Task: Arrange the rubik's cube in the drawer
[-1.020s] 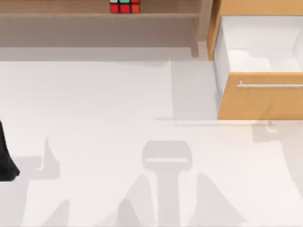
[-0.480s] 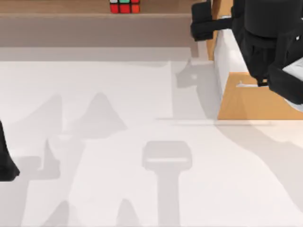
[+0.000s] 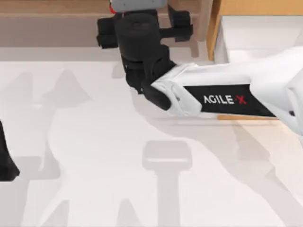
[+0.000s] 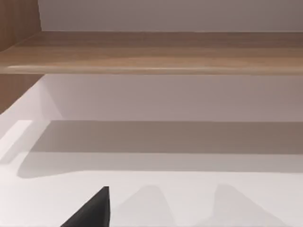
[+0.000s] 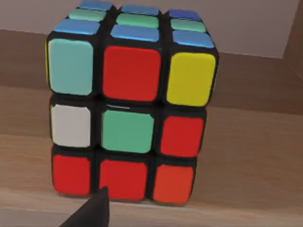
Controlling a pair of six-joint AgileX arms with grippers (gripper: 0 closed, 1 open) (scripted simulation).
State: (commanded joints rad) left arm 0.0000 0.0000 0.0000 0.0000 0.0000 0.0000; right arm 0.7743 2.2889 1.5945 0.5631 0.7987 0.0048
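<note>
A: Changed?

B: Swung from above the drawer [image 3: 246, 28] across to the shelf [image 3: 47, 9]. Right gripper [image 3: 144, 28] spread wide, empty, facing the rubik's cube [image 5: 130, 104] standing there.

A: Meaning?

B: Ready for closing on 1 cube. Left gripper [image 3: 5, 161] parked, table's left edge.

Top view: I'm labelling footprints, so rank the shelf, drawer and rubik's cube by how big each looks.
1. Shelf, longest visible span.
2. Drawer, partly under the right arm, so shelf versus drawer is unsure.
3. Rubik's cube, just a red sliver beside the right gripper.
</note>
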